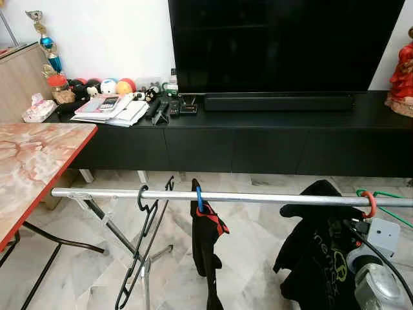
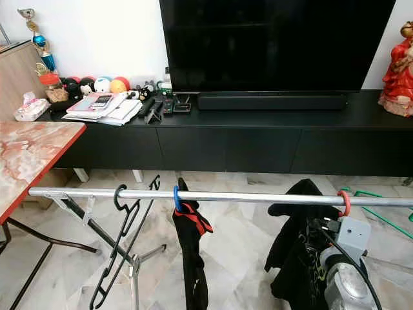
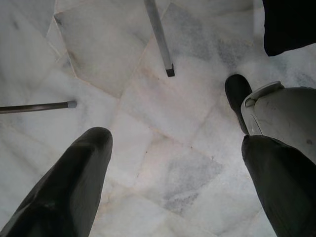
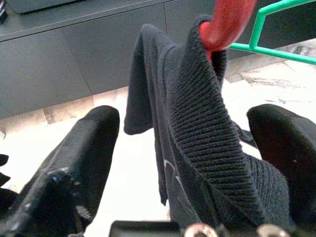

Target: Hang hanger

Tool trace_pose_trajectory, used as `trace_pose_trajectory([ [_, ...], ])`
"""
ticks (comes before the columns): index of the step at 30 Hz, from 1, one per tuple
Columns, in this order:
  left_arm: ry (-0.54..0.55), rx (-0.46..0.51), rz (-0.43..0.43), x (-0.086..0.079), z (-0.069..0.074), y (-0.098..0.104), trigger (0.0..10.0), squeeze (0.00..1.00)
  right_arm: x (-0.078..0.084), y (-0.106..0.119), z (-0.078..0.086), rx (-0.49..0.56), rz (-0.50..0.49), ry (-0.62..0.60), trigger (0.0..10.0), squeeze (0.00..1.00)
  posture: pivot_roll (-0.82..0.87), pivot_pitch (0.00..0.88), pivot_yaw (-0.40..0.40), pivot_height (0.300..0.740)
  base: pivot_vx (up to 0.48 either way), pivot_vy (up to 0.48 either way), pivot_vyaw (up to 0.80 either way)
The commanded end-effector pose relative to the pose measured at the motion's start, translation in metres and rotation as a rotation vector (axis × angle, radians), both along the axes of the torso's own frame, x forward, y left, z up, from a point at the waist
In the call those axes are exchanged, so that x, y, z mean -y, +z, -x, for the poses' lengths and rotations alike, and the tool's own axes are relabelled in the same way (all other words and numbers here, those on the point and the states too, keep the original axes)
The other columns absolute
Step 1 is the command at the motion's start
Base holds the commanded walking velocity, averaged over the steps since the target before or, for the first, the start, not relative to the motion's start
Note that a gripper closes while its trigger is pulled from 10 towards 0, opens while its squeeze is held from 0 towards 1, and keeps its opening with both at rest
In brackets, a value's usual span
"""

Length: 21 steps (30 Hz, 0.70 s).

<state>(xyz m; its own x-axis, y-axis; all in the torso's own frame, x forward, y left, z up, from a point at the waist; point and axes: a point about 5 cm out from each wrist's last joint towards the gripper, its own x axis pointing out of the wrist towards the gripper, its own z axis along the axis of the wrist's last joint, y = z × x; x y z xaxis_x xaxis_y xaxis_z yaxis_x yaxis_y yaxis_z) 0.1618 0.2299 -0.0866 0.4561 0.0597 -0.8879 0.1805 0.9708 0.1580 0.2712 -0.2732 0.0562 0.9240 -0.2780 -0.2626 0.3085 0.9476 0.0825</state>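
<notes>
A silver rail [image 1: 258, 197] runs across in front of me. On it hang an empty black hanger [image 1: 143, 219], a blue hanger [image 1: 199, 200] carrying a black and red garment [image 1: 205, 239], and a red hanger [image 1: 370, 204] carrying a black garment [image 1: 319, 248]. My right gripper [image 4: 192, 163] is open, one finger on each side of that garment's ribbed collar [image 4: 197, 113], just below the red hook [image 4: 224, 19]. My right arm [image 1: 377, 278] rises at the lower right. A green hanger [image 4: 276, 29] lies behind. My left gripper [image 3: 177, 173] hangs open over the marble floor.
A marble-topped table [image 1: 32, 161] stands close on the left. A long black TV cabinet [image 1: 258, 142] with a TV [image 1: 284, 45], papers [image 1: 110, 106] and a red figurine [image 1: 401, 74] lines the wall behind the rail. The rack's legs [image 1: 122, 239] spread under the rail.
</notes>
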Motion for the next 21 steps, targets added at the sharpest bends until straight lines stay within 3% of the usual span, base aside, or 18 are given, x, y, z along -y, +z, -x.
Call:
trace_pose_trajectory([
  [1, -0.007, -0.026, -0.014, -0.0027, 0.0040, -0.0012, 10.0, 0.00, -0.0052, -0.0068, 0.0001, -0.038, -0.015, 0.024, 0.0, 0.00, 0.00, 0.000, 0.062, 0.740, 0.000, 0.000, 0.00],
  [21, -0.013, -0.033, -0.027, -0.0049, 0.0048, -0.0011, 10.0, 0.00, -0.0149, -0.0103, -0.0037, -0.026, -0.035, 0.041, 0.0, 0.00, 0.01, 0.000, 0.067, 0.740, 0.000, 0.000, 0.00],
])
